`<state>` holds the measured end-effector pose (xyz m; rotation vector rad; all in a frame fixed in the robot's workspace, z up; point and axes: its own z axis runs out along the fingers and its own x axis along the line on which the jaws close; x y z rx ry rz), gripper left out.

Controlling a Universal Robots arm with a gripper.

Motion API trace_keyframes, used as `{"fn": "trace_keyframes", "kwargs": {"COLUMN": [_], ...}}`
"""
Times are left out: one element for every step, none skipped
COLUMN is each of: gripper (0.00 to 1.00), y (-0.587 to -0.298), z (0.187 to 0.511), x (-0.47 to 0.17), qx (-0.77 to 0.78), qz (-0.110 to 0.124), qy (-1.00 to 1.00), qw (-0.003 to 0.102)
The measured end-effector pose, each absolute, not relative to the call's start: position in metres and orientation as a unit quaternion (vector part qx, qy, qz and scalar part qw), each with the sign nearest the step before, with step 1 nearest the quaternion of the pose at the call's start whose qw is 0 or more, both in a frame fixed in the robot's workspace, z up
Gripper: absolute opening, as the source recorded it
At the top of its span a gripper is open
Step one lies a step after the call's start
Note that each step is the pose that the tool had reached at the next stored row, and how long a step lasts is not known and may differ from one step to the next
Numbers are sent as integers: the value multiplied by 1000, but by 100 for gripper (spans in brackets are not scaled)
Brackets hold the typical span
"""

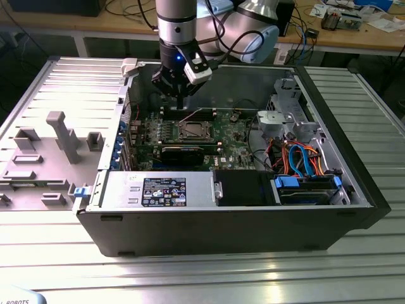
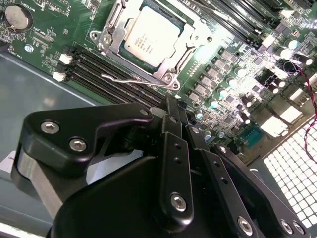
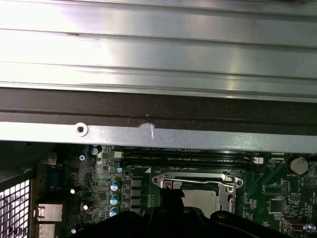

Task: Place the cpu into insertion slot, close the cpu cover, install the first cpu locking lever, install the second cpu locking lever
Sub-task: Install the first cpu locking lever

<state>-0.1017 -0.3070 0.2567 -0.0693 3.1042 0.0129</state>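
Fig.: cpu (image 2: 151,37) seated in insertion slot (image 2: 174,79) mid-motherboard (image 2: 44,44), cpu cover (image 2: 116,22) shut over it. Claw (image 2: 173,111), fingers pressed together, empty, hangs above locking lever (image 2: 130,79) nr memory slots. Risk: tip slips off thin wire lever, scrapes board components.

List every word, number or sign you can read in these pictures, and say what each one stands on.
Black label, exterior view: print too small to read.
White sticker beside it: too small to read.
Chip, second wrist view: faint print, blurred.
Green board: white markings, unreadable.
So only "ROBOTS" can be quoted, on the pale object at the exterior view's bottom-left corner.
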Motion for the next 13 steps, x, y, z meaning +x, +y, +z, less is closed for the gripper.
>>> {"fn": "trace_keyframes", "kwargs": {"gripper": [11,11,11,11,11,11,11,11,11,11,11,11,11], "y": [-307,-307,-307,-307,-308,-309,-311,-311,-311,-311,-311,-311,-311], "z": [257,257,257,256,256,255,254,254,253,252,252,251,250], "x": [-102,-102,-102,-102,-101,-101,-101,-101,-101,-101,-100,-100,-99], "qx": [-22,-22,-22,-22,-22,-22,-22,-21,-21,-21,-21,-21,-21], "qz": [4,4,4,5,8,12,18,22,24,24,24,24,24], "qy": [1000,1000,1000,1000,1000,1000,999,999,999,999,999,999,999], "qw": [18,18,18,18,18,18,19,19,19,19,19,19,19]}}
